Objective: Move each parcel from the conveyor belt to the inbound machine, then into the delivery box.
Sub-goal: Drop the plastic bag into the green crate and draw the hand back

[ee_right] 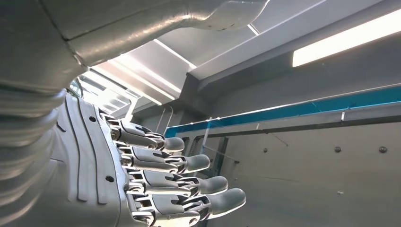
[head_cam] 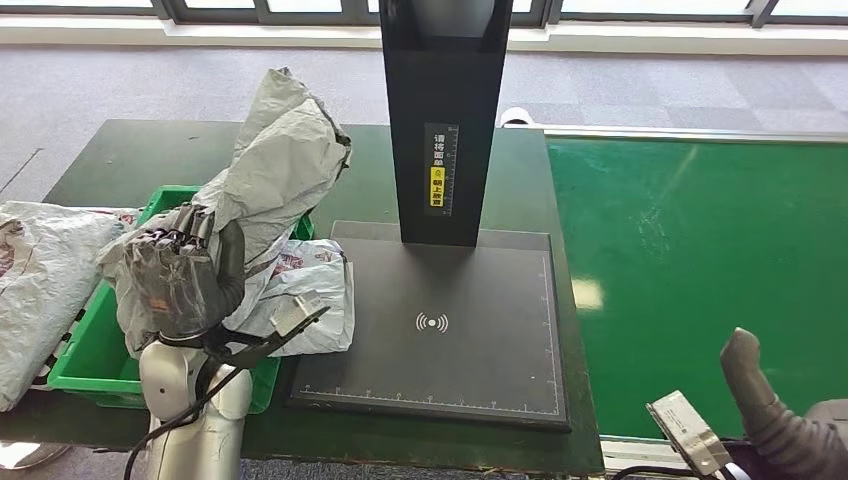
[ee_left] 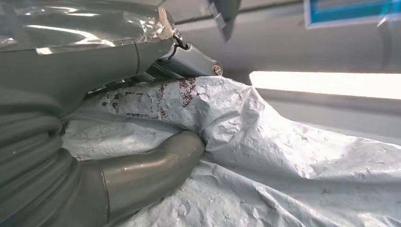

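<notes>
In the left hand (head_cam: 185, 275), fingers clamped around it, a grey parcel (head_cam: 283, 160) rises above the green box (head_cam: 90, 350); right hand (ee_right: 156, 179) holds nothing, fingers apart.

Head view looks down over the table (head_cam: 120, 150); both wrist views face upward, close behind their hands

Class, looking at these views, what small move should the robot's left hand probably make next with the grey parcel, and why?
Probably lower and release: the left hand holds the grey parcel above the green delivery box, past the inbound machine, so dropping it in looks like what remains.
</notes>
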Controlling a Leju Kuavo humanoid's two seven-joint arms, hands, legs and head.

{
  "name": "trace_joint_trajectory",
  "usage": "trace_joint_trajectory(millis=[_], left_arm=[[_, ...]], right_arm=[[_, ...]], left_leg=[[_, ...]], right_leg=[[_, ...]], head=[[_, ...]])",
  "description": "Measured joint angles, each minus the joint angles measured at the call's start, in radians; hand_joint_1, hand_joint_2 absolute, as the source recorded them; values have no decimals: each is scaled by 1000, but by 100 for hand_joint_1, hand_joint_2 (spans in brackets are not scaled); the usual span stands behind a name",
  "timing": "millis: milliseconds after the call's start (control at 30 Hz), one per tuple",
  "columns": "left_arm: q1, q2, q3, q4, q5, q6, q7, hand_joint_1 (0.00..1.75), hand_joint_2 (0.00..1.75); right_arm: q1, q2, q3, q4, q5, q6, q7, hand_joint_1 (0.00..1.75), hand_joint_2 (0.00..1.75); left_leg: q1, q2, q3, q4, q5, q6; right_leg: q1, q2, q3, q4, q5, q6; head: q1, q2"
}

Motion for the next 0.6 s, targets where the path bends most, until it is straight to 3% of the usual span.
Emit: trace_joint_trajectory(millis=[233,600], left_arm=[[-23,-4,27,98,-74,0,86,175,175],[-44,-7,29,164,-96,0,118,175,175]], right_arm=[[6,0,-2,-1,-4,0,0,0,175],[17,0,-18,-9,-5,0,0,0,175]], left_leg=[[0,0,0,0,0,0],[0,0,0,0,0,0]], right_leg=[[0,1,0,0,0,0],[0,1,0,0,0,0]], head=[[0,0],[0,0]])
